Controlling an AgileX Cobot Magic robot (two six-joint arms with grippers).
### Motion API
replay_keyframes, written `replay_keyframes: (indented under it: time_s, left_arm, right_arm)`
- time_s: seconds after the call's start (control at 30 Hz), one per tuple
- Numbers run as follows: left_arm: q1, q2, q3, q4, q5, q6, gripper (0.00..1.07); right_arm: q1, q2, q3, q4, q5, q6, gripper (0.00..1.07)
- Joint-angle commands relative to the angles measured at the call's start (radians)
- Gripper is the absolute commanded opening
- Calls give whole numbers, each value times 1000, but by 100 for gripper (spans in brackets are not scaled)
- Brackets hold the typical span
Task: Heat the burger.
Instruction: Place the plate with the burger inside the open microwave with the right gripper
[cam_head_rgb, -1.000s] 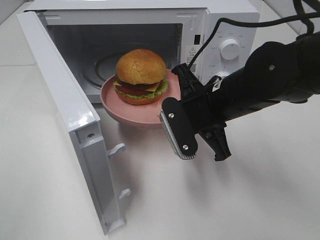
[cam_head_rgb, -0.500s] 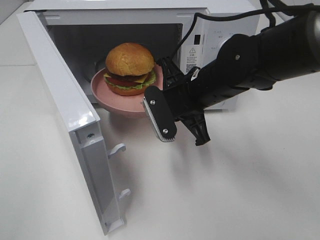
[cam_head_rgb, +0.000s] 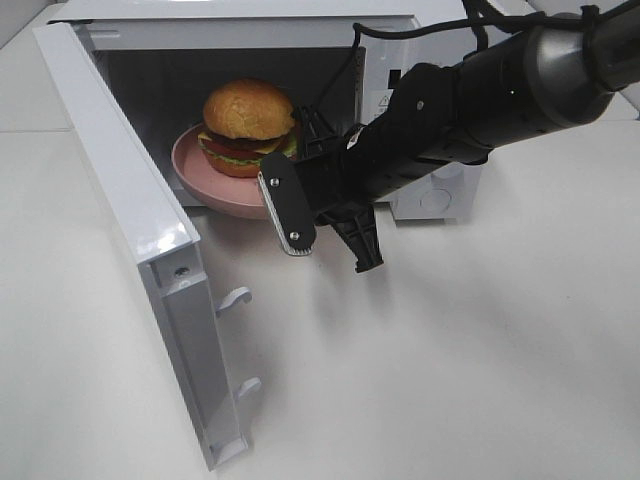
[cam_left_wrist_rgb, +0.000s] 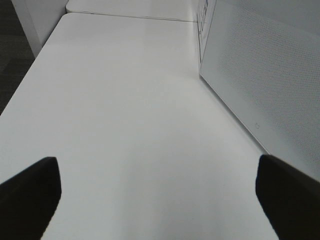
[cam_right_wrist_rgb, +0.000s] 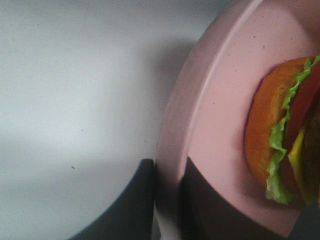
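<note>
The burger (cam_head_rgb: 247, 125), with a golden bun, lettuce, tomato and patty, sits on a pink plate (cam_head_rgb: 205, 180) held at the open microwave's mouth, partly inside the cavity. My right gripper (cam_head_rgb: 295, 180) is shut on the plate's near right rim, one finger above and one below. In the right wrist view the plate rim (cam_right_wrist_rgb: 210, 115) runs between the right gripper's (cam_right_wrist_rgb: 167, 197) fingers, with the burger (cam_right_wrist_rgb: 280, 135) just beyond. My left gripper (cam_left_wrist_rgb: 159, 190) is open and empty over the white table; it is out of the exterior view.
The white microwave (cam_head_rgb: 440, 60) stands at the back, its door (cam_head_rgb: 120, 200) swung wide open toward the front left. The door's meshed panel (cam_left_wrist_rgb: 260, 75) stands beside my left gripper. The white table (cam_head_rgb: 480, 360) spreads in front.
My right arm has carried the plate and burger leftward and back, from in front of the microwave into its opening. The door has not moved.
</note>
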Motion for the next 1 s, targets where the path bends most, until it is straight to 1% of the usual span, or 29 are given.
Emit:
replay_keyframes:
  time_s: [0.03, 0.1, 0.3, 0.4, 0.43, 0.5, 0.53, 0.57, 0.6, 0.67, 0.7, 0.77, 0.83, 0.93, 1.0]
  left_arm:
    - [2, -1, 1, -2, 5, 3, 98]
    - [2, -1, 1, -2, 5, 3, 98]
    - [2, -1, 1, -2, 5, 3, 98]
    - [2, -1, 1, -2, 5, 3, 98]
    - [2, -1, 1, -2, 5, 3, 98]
    - [2, -1, 1, -2, 5, 3, 98]
    - [2, -1, 1, -2, 5, 3, 98]
    - [2, -1, 1, -2, 5, 3, 98]
    - [2, -1, 1, -2, 5, 3, 98]
    - [2, -1, 1, -2, 5, 3, 98]
    - [2, -1, 1, -2, 5, 3, 98]
    - [2, -1, 1, -2, 5, 3, 98]
    - [2, -1, 1, -2, 5, 3, 98]
    - [2, -1, 1, -2, 5, 3, 98]
    - [2, -1, 1, -2, 5, 3, 98]
  right_arm:
    - [-4, 3, -35, -39, -49, 37, 6]
    - [-4, 23, -62, -86, -49, 85, 6]
    - [-13, 63, -122, -107, -48, 127, 7]
    - [-16, 83, -152, -137, -44, 131, 7]
    - [-16, 95, -169, -176, -34, 154, 7]
    - [-16, 103, -182, -194, -25, 171, 7]
    - [-19, 119, -213, -245, 1, 226, 7]
    - [-19, 119, -213, -245, 1, 226, 7]
    - [-25, 134, -245, -282, 27, 292, 7]
    - [-26, 142, -259, -297, 38, 318, 7]
    - [-27, 157, -293, -342, 58, 377, 7]
    - [-27, 164, -308, -361, 58, 396, 7]
    - [-27, 182, -360, -441, 56, 467, 7]
    - [-27, 186, -370, -449, 56, 486, 7]
    - [-27, 201, -398, -472, 57, 530, 8]
